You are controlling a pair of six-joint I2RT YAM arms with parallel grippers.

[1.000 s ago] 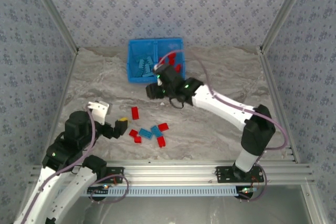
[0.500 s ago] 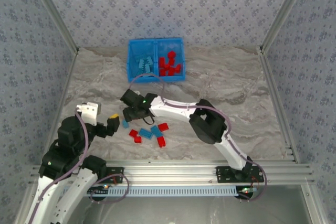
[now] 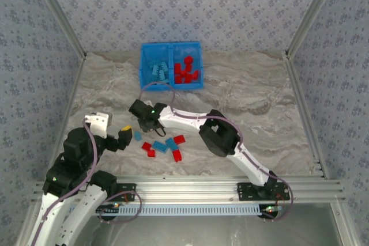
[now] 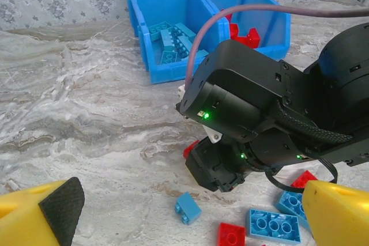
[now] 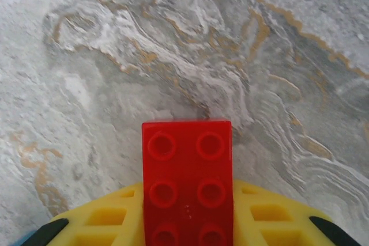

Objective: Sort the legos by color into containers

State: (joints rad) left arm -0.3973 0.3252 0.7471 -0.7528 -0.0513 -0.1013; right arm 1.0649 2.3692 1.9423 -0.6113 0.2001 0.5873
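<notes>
Lego brick (image 5: 188, 182), glossy red with round studs, sits pinched in right claw (image 5: 188, 226); left claw (image 3: 127, 135) gapes wide.

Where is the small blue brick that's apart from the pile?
In the top view, the small blue brick lies left of the loose pile, just beside the right gripper.

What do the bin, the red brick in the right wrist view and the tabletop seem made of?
Bin: glossy moulded plastic, by its even blue and thin walls. Red brick: hard, smooth plastic, with moulded round studs. Tabletop: marble-patterned grey with tan veins; whether stone or a printed sheet is unclear.
</notes>
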